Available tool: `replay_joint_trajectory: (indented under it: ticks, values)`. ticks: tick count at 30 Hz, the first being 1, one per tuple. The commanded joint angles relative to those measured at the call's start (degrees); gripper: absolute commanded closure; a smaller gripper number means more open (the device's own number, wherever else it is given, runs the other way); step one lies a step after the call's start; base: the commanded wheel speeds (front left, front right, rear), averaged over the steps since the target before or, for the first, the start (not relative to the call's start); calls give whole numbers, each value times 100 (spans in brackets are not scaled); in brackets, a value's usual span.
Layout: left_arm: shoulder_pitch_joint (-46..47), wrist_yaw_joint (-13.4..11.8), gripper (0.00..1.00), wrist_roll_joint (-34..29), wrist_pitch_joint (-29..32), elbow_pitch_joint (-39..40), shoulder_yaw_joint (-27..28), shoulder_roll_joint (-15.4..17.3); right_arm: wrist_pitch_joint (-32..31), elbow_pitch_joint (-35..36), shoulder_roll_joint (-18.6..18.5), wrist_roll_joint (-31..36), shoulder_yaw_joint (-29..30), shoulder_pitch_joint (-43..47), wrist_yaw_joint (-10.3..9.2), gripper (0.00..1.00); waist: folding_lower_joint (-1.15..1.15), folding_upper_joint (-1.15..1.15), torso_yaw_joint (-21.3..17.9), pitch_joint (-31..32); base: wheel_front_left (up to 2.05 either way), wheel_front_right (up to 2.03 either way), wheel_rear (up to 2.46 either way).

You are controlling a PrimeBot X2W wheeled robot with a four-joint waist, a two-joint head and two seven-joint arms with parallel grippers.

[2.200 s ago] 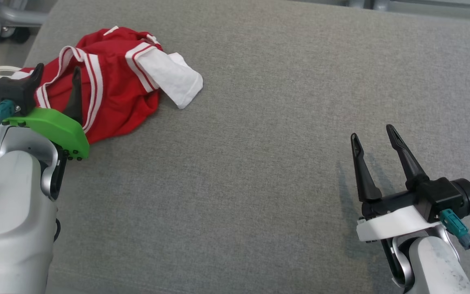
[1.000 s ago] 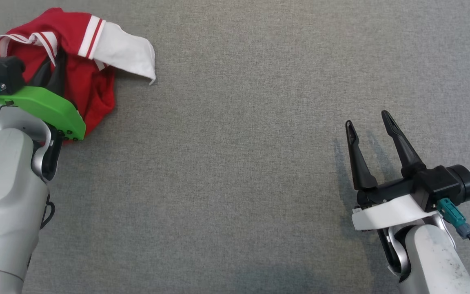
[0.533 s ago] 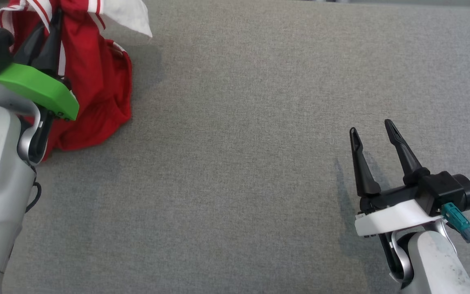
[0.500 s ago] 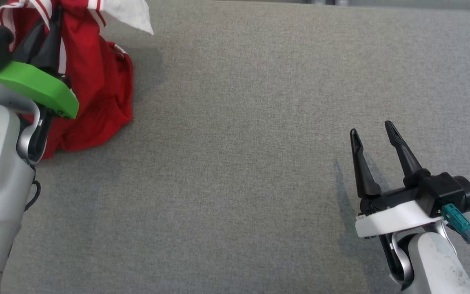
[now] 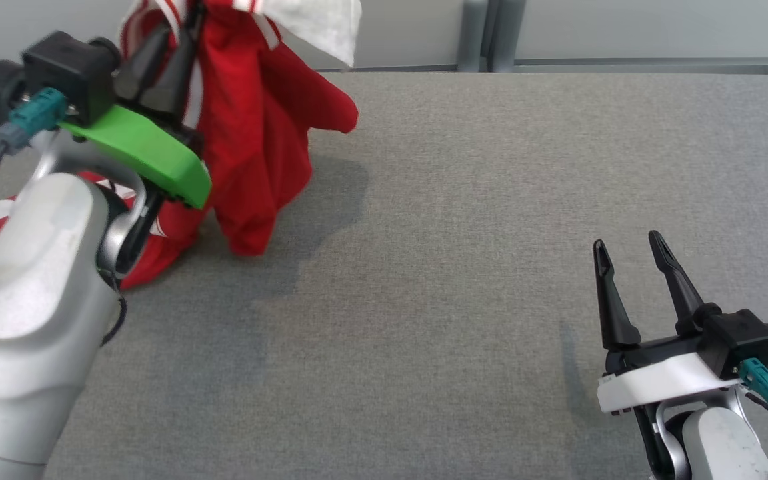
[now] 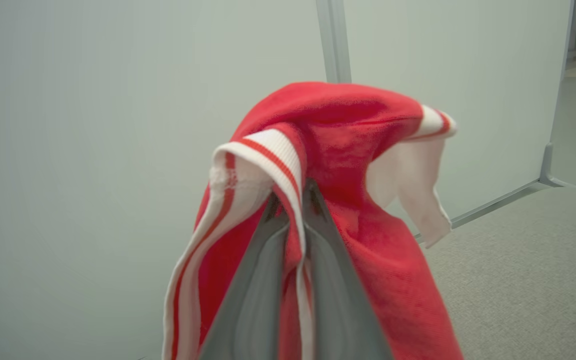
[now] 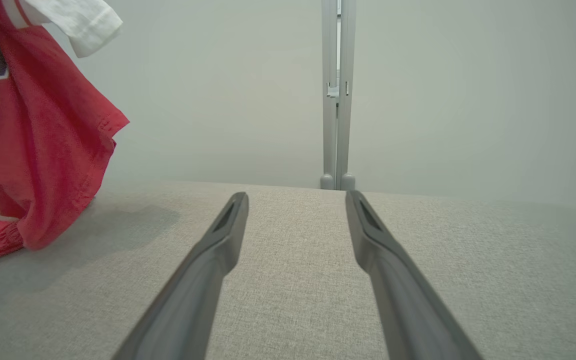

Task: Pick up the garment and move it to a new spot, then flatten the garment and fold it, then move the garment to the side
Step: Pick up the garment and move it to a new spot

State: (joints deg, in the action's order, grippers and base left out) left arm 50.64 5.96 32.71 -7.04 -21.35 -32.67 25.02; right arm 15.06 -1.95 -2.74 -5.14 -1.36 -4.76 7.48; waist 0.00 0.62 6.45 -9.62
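Observation:
The garment (image 5: 257, 133) is a red jersey with white-and-red striped trim and a white sleeve. It hangs from my left gripper (image 5: 181, 30) at the upper left of the head view, its lower folds still resting on the grey surface. In the left wrist view the left gripper (image 6: 293, 192) is shut on the garment (image 6: 348, 130) at a striped hem. From the right wrist view the garment (image 7: 33, 135) hangs at the left, showing dark numerals. My right gripper (image 5: 627, 243) stands open and empty at the lower right, and in its own view my right gripper (image 7: 295, 197) is open above bare fabric.
The grey fabric surface (image 5: 457, 267) spreads wide between the two arms. A pale partition wall with a vertical metal post (image 5: 487, 33) runs along its far edge. The left forearm (image 5: 31, 300) fills the lower left corner.
The left gripper has risen with the garment, pulling it up off the surface and rightward. The head camera has tilted up, bringing the far wall into sight. The right gripper stays open.

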Motion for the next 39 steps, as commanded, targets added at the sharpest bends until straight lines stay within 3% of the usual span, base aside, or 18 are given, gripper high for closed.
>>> replay_joint_trajectory:
  ticks: [1,10,19,25,31,39]
  values:
    - [-204,-62,100,30,38,115,-99,-152,18,-4,-24,-34,29,115,3,0,0,-62,-325,215,0,0,0]
    - [-653,-192,100,151,-124,-119,-532,-1000,18,33,-25,-75,10,147,3,0,0,-62,-845,161,0,0,0]
    - [-286,-85,100,136,-445,-717,-912,-1909,18,1,-25,-114,-38,39,3,0,0,-62,-1339,43,0,0,0]
    - [114,-220,100,105,-603,-410,-1015,-2151,18,-22,-24,-117,-36,131,3,0,0,-62,-1500,119,0,0,0]
    - [-101,-520,100,515,-494,-150,-1183,-2202,18,-47,-23,-131,-70,163,3,0,0,-62,-1543,149,0,0,0]
    - [-558,-742,100,1145,-535,-1207,-1566,-2203,18,-27,-24,-191,-249,-39,3,0,0,-62,-1659,-99,0,0,0]
